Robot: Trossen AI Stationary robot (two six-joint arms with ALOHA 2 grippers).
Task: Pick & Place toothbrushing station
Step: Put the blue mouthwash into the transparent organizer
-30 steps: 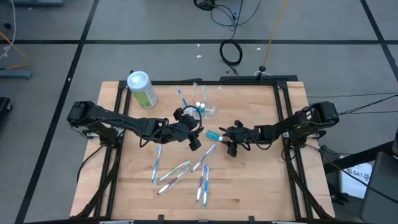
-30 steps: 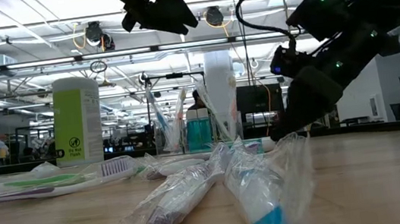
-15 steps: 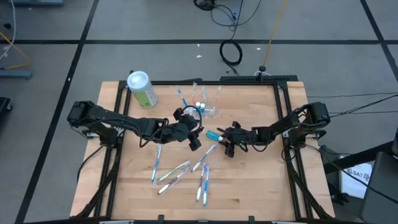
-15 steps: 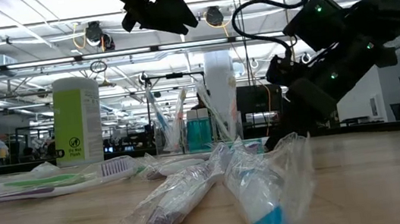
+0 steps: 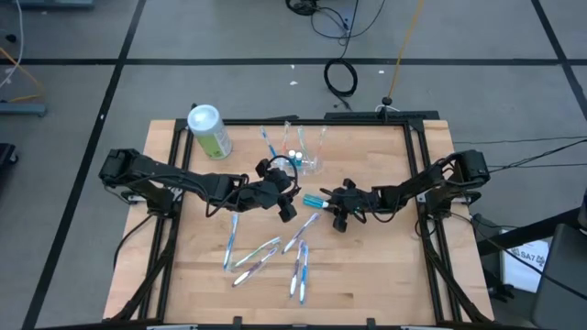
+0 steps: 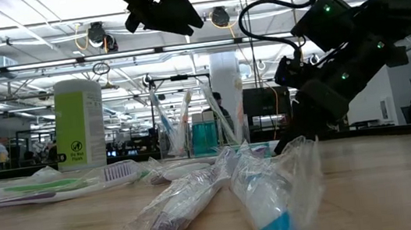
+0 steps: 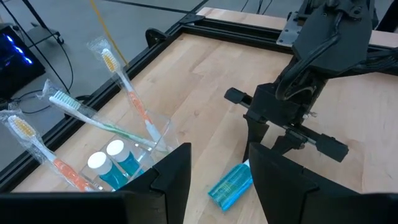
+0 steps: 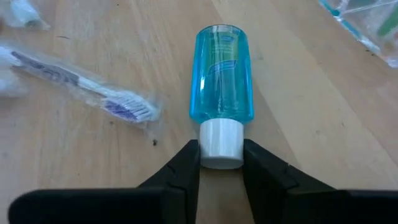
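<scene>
The toothbrushing station (image 5: pixel 300 156) is a clear plastic holder standing on the table's far middle, with toothbrushes and small blue bottles in it; it also shows in the left wrist view (image 7: pixel 118 158). A blue bottle (image 8: pixel 221 74) with a white cap lies on its side on the wood, nearer than the station. My right gripper (image 8: pixel 221 160) is low at the bottle's cap end and shut on it. My left gripper (image 7: pixel 214 174) hangs open above the table, left of the bottle (image 5: pixel 314 198), holding nothing. My right gripper pinches the bottle's white cap (image 8: pixel 221 142) between its two fingers, one on each side. The fingers slant down from the table's right side and run along the bottle's length. The bottle lies flat on the table.
A green-and-white canister (image 5: pixel 209 131) stands at the far left. Several wrapped toothbrushes (image 5: pixel 266 252) lie scattered on the near middle, one (image 8: pixel 93 87) close beside the bottle. Black frame rails (image 5: pixel 422 174) run along the table's edges.
My right arm has sunk a little toward the blue bottle, which lies where it did.
</scene>
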